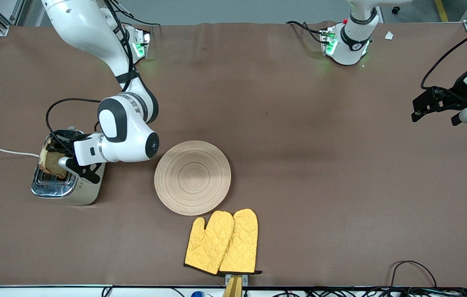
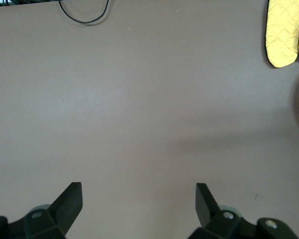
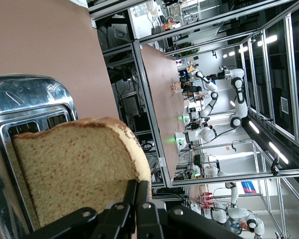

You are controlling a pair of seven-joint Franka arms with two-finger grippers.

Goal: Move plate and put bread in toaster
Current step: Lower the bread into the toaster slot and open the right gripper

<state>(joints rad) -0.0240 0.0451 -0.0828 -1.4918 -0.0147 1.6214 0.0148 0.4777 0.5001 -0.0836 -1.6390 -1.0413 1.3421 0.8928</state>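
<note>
The toaster (image 1: pixel 66 187) stands at the right arm's end of the table, its chrome top also showing in the right wrist view (image 3: pixel 25 99). My right gripper (image 1: pixel 62 159) is over it, shut on the bread (image 1: pixel 50 163). The speckled slice (image 3: pixel 74 169) stands on edge at the toaster's slots, pinched at its crust by the shut fingers of my right gripper (image 3: pixel 138 186). I cannot tell how deep it sits. The wooden plate (image 1: pixel 192 177) lies empty mid-table, beside the toaster. My left gripper (image 1: pixel 419 109) is open and empty over bare table at the left arm's end, its open fingers framing bare cloth in the left wrist view (image 2: pixel 138 199).
Two yellow oven mitts (image 1: pixel 223 243) lie nearer the front camera than the plate, touching its rim; they also show in the left wrist view (image 2: pixel 284 32). The toaster's white cord (image 1: pixel 2 152) runs off the table's end. A black cable (image 1: pixel 413 270) loops at the front edge.
</note>
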